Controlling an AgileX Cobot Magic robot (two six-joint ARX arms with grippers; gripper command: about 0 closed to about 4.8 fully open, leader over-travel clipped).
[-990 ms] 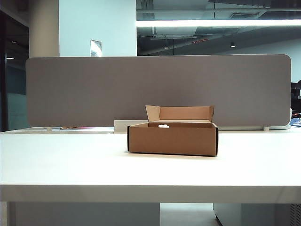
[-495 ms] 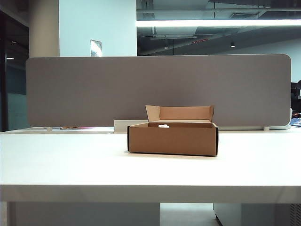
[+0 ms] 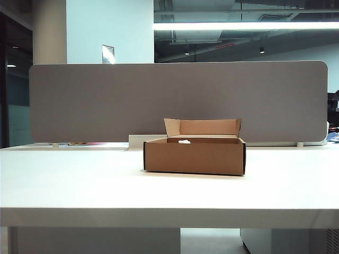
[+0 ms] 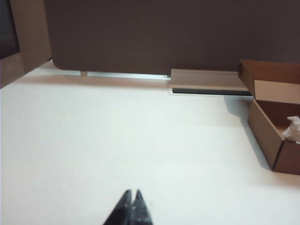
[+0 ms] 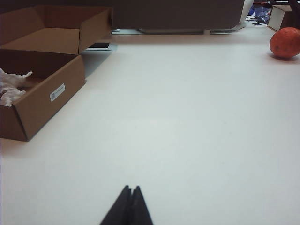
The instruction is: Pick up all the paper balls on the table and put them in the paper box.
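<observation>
Brown cardboard marks the paper box, which sits near the middle of the white counter with its flaps upright, and white crumpled paper balls already lie inside it; the exterior view shows only a small wad peeking over the rim. No loose wad shows anywhere on the counter in any of the three views, so the task looks finished, or very nearly so, as far as these pictures reach; the strip of counter nearest the robot, below both wrist cameras, is not visible. The left tool hangs over bare counter on the left side of the box with its tips pressed together and nothing between them. The right tool hangs likewise over bare counter on the right side of the box, tips together and empty. Neither arm appears in the exterior view. The counter is smooth, plain and matte, with a thick front edge. Behind it stands a grey fabric divider panel, a low white tray-like object at its foot, and an orange round object rests far off to the right. Beyond is a dim office with a long ceiling light.
</observation>
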